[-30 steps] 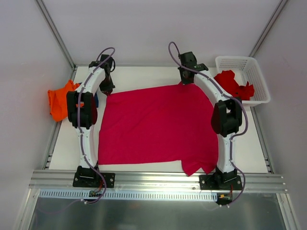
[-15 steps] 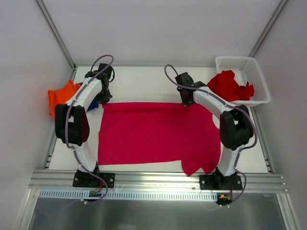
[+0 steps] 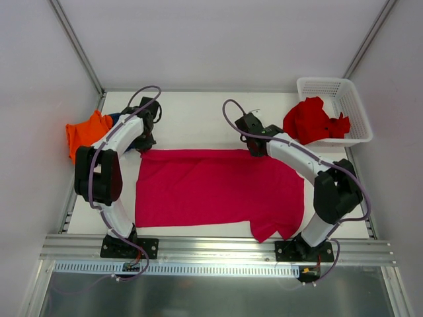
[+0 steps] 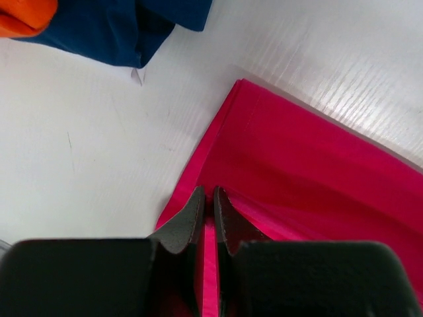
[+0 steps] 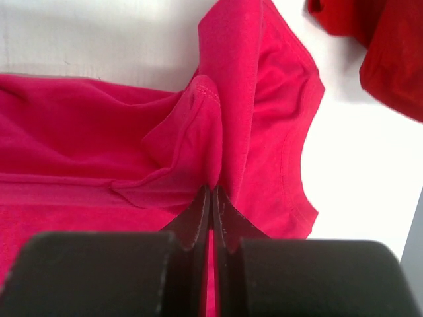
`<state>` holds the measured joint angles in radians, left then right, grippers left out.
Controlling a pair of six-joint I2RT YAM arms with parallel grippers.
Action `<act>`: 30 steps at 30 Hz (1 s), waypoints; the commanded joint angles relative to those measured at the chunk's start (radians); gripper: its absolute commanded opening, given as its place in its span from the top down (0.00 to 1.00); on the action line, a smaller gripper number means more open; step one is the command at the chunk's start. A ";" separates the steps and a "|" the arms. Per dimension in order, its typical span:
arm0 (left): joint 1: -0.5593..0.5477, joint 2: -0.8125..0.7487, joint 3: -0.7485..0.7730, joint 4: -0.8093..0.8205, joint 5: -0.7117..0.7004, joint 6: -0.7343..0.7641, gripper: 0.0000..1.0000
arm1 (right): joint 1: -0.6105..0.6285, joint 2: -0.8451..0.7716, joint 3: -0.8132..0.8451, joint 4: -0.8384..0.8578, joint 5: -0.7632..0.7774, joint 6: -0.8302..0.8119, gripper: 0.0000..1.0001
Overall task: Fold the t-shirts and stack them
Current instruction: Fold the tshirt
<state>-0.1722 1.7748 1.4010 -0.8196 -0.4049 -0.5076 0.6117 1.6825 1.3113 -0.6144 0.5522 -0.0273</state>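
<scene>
While the pink t-shirt [image 3: 211, 191] lies flat across the middle of the desk [image 3: 198, 119], its far corners are pinched.
Left tool [image 4: 207, 201] is clenched on the ten o'clock corner; right tool [image 5: 211, 198] grips bunched fabric at two o'clock.

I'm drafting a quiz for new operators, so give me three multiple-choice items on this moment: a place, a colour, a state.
1. Where is the red shirt? A near edge; B in the basket; C left edge.
2. What colour is the cloth beside the orange shirt? A blue; B green; C white.
3. The right gripper is: A open; B shut on the basket; C shut on the pink shirt.
Answers: 1 B, it spills over the basket's rim; 2 A, blue fabric lies against orange; 3 C, it pinches a pink fold.
</scene>
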 commanded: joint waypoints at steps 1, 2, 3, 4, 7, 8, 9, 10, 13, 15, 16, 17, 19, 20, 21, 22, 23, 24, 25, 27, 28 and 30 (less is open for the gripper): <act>-0.013 -0.026 -0.028 -0.007 -0.057 -0.006 1.00 | 0.025 -0.060 -0.033 -0.068 0.101 0.076 1.00; -0.012 -0.022 -0.031 -0.006 -0.058 -0.005 1.00 | 0.028 -0.061 -0.049 -0.068 0.095 0.096 1.00; -0.013 -0.018 -0.034 -0.006 -0.057 -0.003 1.00 | 0.029 -0.060 -0.053 -0.071 0.091 0.105 1.00; -0.015 -0.015 -0.042 -0.006 -0.057 -0.002 1.00 | 0.034 -0.055 -0.060 -0.076 0.092 0.115 1.00; -0.016 -0.011 -0.057 -0.007 -0.066 0.004 1.00 | 0.049 -0.041 -0.083 -0.085 0.095 0.145 0.99; -0.018 -0.009 -0.060 -0.007 -0.075 0.006 0.99 | 0.052 -0.038 -0.087 -0.091 0.100 0.155 1.00; -0.018 -0.006 -0.065 -0.007 -0.078 0.009 0.81 | 0.056 -0.034 -0.095 -0.108 0.107 0.174 0.95; -0.019 -0.008 -0.072 -0.009 -0.084 0.006 0.70 | 0.062 -0.027 -0.096 -0.120 0.110 0.187 0.87; -0.023 -0.029 -0.097 -0.006 -0.127 -0.022 0.28 | 0.089 -0.055 -0.129 -0.150 0.166 0.234 0.55; -0.027 -0.064 -0.112 -0.001 -0.170 -0.048 0.20 | 0.108 -0.089 -0.158 -0.153 0.206 0.262 0.43; -0.030 -0.081 -0.117 0.000 -0.187 -0.060 0.15 | 0.109 -0.130 -0.164 -0.153 0.212 0.268 0.41; -0.033 -0.121 -0.125 0.003 -0.204 -0.075 0.14 | 0.114 -0.151 -0.168 -0.148 0.218 0.273 0.38; -0.041 -0.162 -0.128 0.017 -0.212 -0.089 0.15 | 0.115 -0.193 -0.176 -0.127 0.232 0.257 0.38; -0.046 -0.196 -0.126 0.023 -0.204 -0.082 0.15 | 0.115 -0.219 -0.175 -0.113 0.233 0.247 0.37; -0.056 -0.204 -0.110 0.028 -0.177 -0.075 0.17 | 0.114 -0.224 -0.170 -0.099 0.235 0.212 0.37; -0.062 -0.196 -0.097 0.033 -0.169 -0.071 0.18 | 0.114 -0.219 -0.140 -0.081 0.235 0.195 0.37; -0.070 -0.184 -0.064 0.033 -0.163 -0.059 0.19 | 0.111 -0.192 -0.117 -0.079 0.238 0.179 0.37; -0.085 -0.164 -0.044 0.031 -0.149 -0.051 0.21 | 0.106 -0.169 -0.089 -0.074 0.238 0.164 0.37; -0.092 -0.117 -0.025 0.031 -0.141 -0.036 0.22 | 0.102 -0.144 -0.026 -0.064 0.232 0.126 0.37; -0.105 -0.065 0.024 0.033 -0.100 -0.031 0.25 | 0.086 -0.052 0.040 -0.054 0.226 0.098 0.37; -0.110 -0.007 0.039 0.033 -0.088 -0.028 0.27 | 0.074 -0.022 0.070 -0.033 0.185 0.063 0.37; -0.115 0.043 0.079 0.033 -0.069 -0.019 0.28 | 0.037 0.075 0.172 -0.022 0.138 0.047 0.38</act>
<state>-0.2764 1.7309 1.4425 -0.7807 -0.5243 -0.5488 0.6910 1.6577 1.3773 -0.6849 0.7361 0.0921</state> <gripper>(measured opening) 0.726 0.621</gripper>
